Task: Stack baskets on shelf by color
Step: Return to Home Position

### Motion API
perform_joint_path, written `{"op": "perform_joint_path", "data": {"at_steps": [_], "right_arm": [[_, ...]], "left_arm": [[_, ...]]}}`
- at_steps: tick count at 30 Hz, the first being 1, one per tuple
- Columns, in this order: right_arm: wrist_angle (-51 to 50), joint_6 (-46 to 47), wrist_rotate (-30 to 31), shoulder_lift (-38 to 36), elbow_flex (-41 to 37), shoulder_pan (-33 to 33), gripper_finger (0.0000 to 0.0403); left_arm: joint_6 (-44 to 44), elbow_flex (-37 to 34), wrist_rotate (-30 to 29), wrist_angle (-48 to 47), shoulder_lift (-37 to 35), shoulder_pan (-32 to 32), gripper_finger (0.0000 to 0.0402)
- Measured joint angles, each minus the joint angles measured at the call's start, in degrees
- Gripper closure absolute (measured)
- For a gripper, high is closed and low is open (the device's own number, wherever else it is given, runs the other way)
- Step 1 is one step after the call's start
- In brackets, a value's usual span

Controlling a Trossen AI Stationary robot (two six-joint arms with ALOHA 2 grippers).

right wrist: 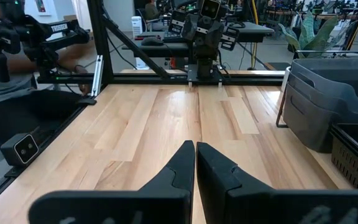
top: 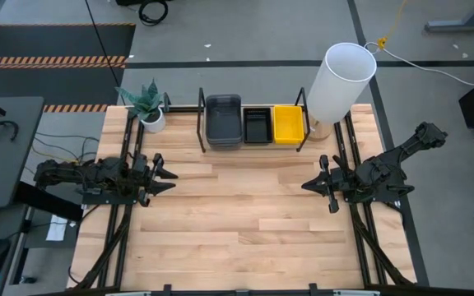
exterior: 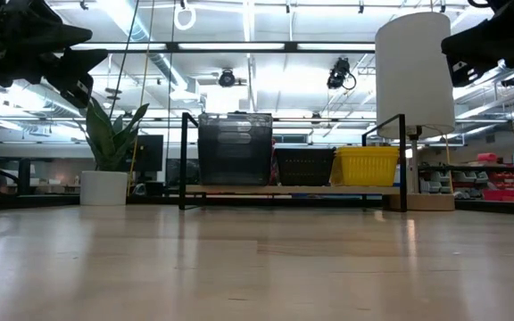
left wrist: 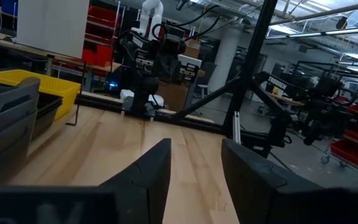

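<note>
Well away from the baskets (top: 223,122) on the far shelf (exterior: 346,189): left fingers (left wrist: 145,177) apart, right fingers (right wrist: 179,167) together, both empty.

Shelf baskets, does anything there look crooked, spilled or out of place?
Nothing stands out. The grey baskets, black baskets and yellow baskets sit side by side, square on the shelf, sorted by color. Left gripper and right gripper wait apart.
</note>
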Motion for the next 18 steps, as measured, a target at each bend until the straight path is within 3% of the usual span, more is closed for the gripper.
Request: {"op": "perform_joint_path", "data": {"at_steps": [18], "right_arm": [[0.0, 0.0, 0.0, 0.0, 0.0, 0.0, 0.0380]], "left_arm": [[0.0, 0.0, 0.0, 0.0, 0.0, 0.0, 0.0252]]}}
